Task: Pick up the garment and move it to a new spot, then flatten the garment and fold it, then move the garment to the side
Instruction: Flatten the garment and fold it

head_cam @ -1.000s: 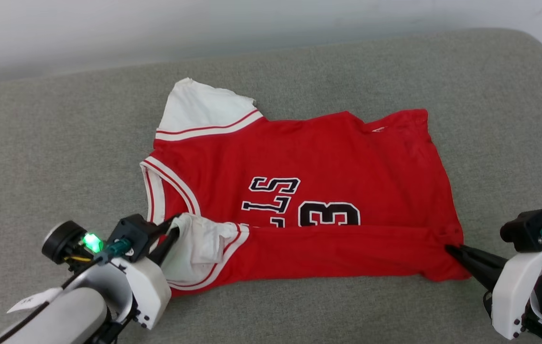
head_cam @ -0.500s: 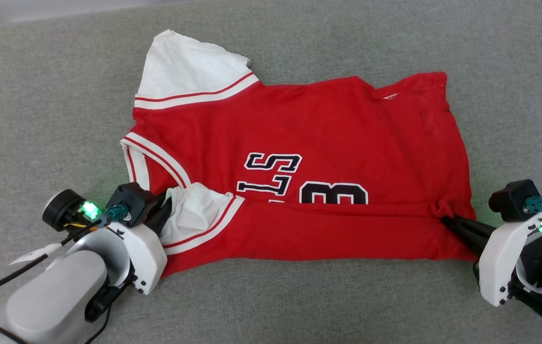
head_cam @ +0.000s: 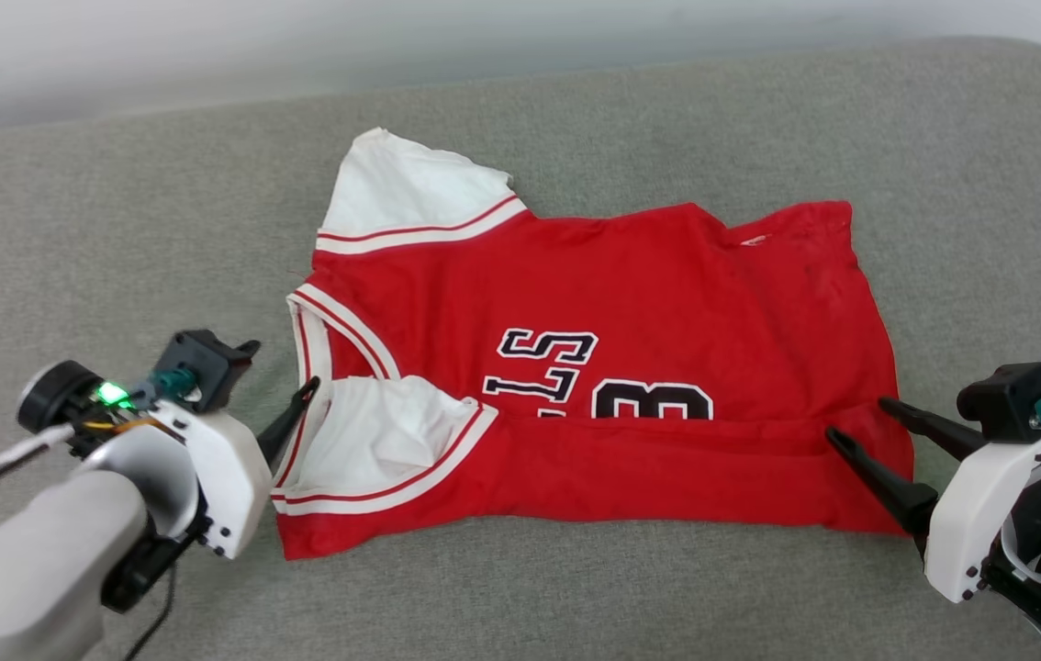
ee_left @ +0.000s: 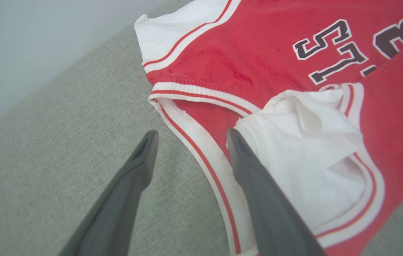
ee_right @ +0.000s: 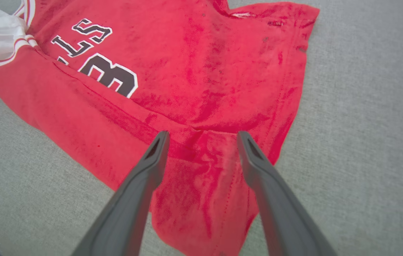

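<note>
Flanking one garment [head_cam: 621, 294], two hands [head_cam: 298, 402] [head_cam: 858, 418], perhaps touching

garment [head_cam: 631, 275]: red, white sleeves, striped trim, black lettering | cushion [head_cam: 117, 229]: grey, perhaps flecked

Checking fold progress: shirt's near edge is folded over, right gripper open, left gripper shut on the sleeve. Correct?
Not quite. The left gripper is open too, as the left wrist view shows. The shirt has its near edge folded over and the right gripper is open.
</note>
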You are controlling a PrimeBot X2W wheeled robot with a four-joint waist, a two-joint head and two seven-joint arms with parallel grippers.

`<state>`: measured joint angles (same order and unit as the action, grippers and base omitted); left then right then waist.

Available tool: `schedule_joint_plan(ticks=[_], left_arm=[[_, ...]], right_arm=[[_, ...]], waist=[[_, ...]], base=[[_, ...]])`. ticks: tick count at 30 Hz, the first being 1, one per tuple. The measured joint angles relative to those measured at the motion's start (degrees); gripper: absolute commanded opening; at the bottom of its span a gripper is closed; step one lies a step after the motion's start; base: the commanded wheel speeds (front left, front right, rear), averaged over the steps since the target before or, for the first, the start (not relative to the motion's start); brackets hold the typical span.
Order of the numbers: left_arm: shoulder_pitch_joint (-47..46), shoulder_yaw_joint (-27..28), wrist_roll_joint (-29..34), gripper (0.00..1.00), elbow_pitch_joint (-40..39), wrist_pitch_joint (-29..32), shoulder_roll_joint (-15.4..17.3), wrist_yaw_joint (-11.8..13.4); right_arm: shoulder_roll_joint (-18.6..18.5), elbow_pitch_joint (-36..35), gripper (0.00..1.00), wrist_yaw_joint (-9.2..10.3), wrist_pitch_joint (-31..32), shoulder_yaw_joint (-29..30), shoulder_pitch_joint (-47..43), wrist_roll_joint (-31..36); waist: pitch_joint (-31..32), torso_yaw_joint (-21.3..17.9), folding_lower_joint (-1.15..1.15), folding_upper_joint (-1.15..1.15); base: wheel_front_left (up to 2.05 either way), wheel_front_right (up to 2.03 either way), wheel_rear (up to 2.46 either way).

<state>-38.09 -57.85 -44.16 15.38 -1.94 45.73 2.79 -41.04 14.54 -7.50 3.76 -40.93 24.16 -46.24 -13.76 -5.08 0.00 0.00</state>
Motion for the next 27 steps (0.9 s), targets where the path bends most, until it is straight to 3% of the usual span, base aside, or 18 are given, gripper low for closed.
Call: schedule_joint_plan(ticks=[7,15,21,27], left_arm=[[-3.1,0.4,-6.8,1.00,-9.6,17.4,6.1,-0.7],[-5.4,-2.1,-16.7,1.00,-14.5,37.9,7.9,-2.1],[-5.4,-4.3,-18.2,1.00,-11.7,42.9,6.3,-1.9],[-5.4,-5.4,-17.8,1.00,-5.3,42.8,3.5,-2.4]], right_arm=[[0.9,-1.9,1.00,0.00,0.9,3.2,-1.6,2.3],[2.5,-3.7,1.00,0.00,2.6,5.3,-1.9,3.9],[3.3,-4.4,1.00,0.00,3.7,5.4,-1.5,4.4],[3.8,-4.3,1.00,0.00,4.3,4.9,-0.2,4.5]], waist=[[1.5,1.3,0.00,0.00],[0.9,1.3,0.00,0.00],[-0.4,0.1,0.00,0.00],[-2.2,-1.1,-0.01,0.00]], base=[[0.00,0.00,0.00],[0.00,0.00,0.00],[0.00,0.00,0.00],[0.00,0.00,0.00]])
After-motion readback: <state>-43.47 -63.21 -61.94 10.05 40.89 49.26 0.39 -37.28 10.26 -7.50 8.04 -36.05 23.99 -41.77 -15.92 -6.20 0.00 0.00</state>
